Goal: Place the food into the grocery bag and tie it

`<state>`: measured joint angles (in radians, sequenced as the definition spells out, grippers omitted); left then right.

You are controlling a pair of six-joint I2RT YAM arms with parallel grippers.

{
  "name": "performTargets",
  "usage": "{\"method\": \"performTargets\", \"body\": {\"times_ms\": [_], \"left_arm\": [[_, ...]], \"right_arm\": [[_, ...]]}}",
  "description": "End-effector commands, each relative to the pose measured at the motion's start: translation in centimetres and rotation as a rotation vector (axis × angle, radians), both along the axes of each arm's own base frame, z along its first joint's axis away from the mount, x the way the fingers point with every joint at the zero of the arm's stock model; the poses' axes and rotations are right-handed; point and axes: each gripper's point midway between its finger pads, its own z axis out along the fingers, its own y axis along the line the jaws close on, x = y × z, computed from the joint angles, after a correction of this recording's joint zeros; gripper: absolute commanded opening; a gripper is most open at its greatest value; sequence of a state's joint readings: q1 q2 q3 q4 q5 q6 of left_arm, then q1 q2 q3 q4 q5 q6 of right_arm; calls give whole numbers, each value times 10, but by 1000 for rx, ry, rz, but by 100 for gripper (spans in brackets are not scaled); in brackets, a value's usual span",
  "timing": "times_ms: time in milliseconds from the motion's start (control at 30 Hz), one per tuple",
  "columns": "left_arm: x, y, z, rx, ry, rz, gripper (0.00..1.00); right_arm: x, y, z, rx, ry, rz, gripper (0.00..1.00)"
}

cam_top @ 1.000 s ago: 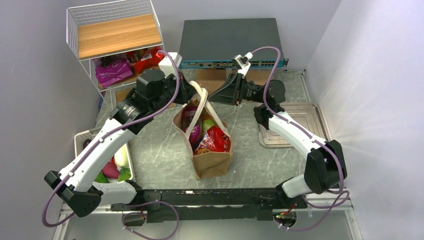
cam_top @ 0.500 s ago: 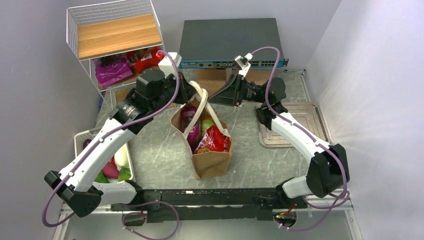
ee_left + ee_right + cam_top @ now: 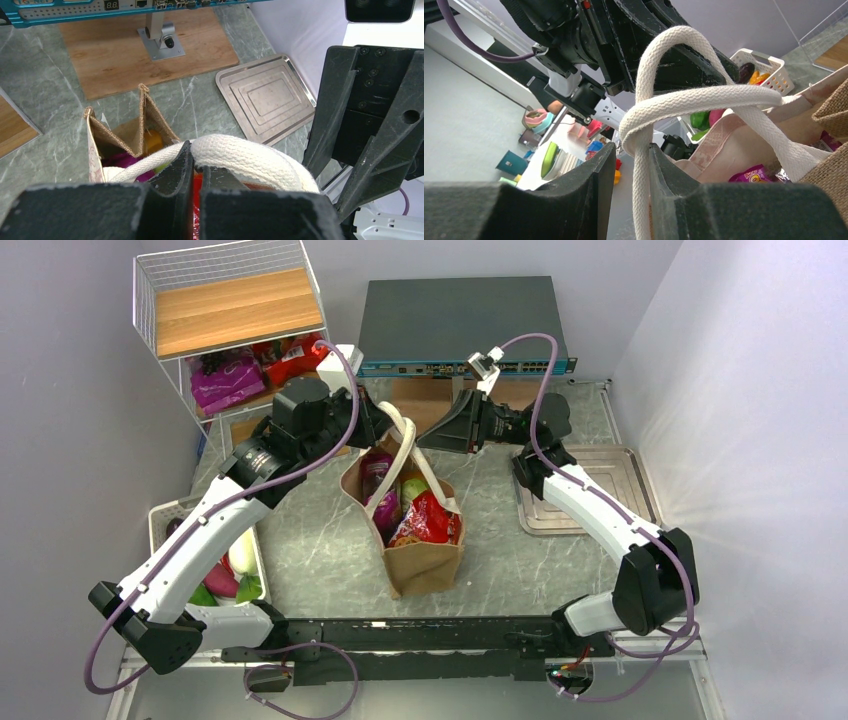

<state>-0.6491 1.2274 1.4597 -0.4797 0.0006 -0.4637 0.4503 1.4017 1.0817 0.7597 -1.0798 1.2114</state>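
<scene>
While the left claw (image 3: 192,159) is clamping shut on one cream handle (image 3: 250,155), we are seeing the grocery bag (image 3: 425,570) standing open just below it, between both claws, with a red snack packet (image 3: 432,520), green cabbage (image 3: 414,487) and purple packet (image 3: 749,176) sitting inside. Right claw (image 3: 631,150) is standing narrow, a looped handle strand (image 3: 640,200) running between its fingers (image 3: 589,190); we cannot tell whether it is pinching.
</scene>
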Motion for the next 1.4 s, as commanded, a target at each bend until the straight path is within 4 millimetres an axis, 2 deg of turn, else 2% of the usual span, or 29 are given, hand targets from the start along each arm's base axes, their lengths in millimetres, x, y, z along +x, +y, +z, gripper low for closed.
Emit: {"method": "performTargets", "body": {"times_ms": [0,267,333,467,600,800,1000,1233,1267,1300,1367], "left_arm": [[-4,3,70,-131,-166,-1,0],[-4,3,72,-132,-169,-2,0],[-4,3,73,-133,-170,-1,0],[-4,3,74,-131,-172,-2,0],[-4,3,75,-134,-172,-1,0],[-3,5,78,-135,-180,10,0],[-5,0,79,-134,-176,-16,0],[-6,0,82,-113,-171,-28,0],[-6,-1,81,-113,-167,-29,0],[-5,-1,81,-117,-161,-27,0],[-4,-6,78,-127,-147,-43,0]], "right_arm": [[-11,-8,26,37,-109,-2,33],[-10,-11,24,23,-115,-19,33],[-3,-15,22,14,-108,-53,33],[24,-24,2,-31,-61,-139,32],[36,-20,-31,-87,-70,-128,32],[14,8,-60,-164,-133,-55,31],[7,17,-81,-161,-137,-14,30],[-19,25,-73,-42,-178,101,33],[-25,24,-61,19,-225,107,34],[-31,22,-54,56,-201,126,34],[-38,19,-45,119,-198,154,35]]}}
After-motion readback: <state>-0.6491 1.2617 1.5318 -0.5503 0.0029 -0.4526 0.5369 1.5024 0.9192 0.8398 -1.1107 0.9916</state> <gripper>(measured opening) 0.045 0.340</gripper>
